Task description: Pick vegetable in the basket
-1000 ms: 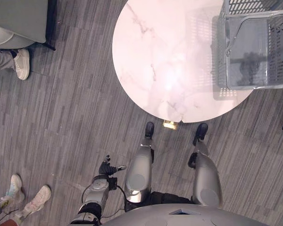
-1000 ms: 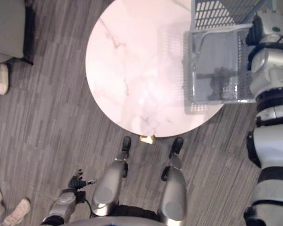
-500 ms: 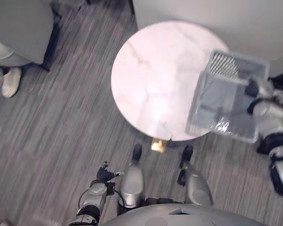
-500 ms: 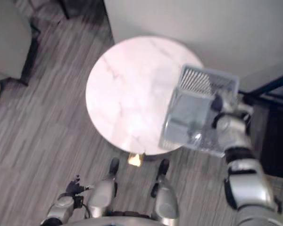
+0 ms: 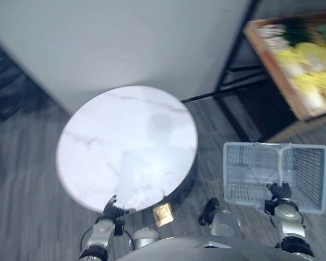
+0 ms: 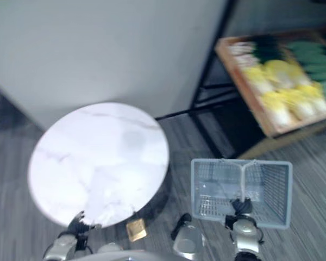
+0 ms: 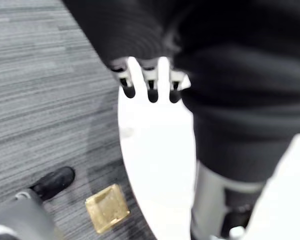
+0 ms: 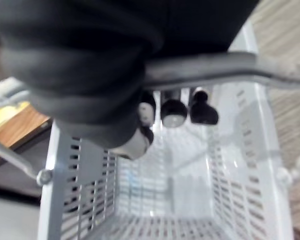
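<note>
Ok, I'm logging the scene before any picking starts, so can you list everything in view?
Round white marble-look table: one, white with grey veins, left of centre.
Pale blue perforated plastic basket: one, empty, to the right of the table, carried by its wire handle.
Wooden produce tray: one, brown, upper right, on the rack.
Black metal rack: one, black, against the wall.
Vegetables: yellow and green, in the tray; too blurred to count.
Small gold square object: one, on the floor at the table's foot.
Grey wall panel: one, behind the table.
Grey striped floor: throughout.
Left hand: open, at the table's near edge.
Right hand: curled round the basket's handle.
</note>
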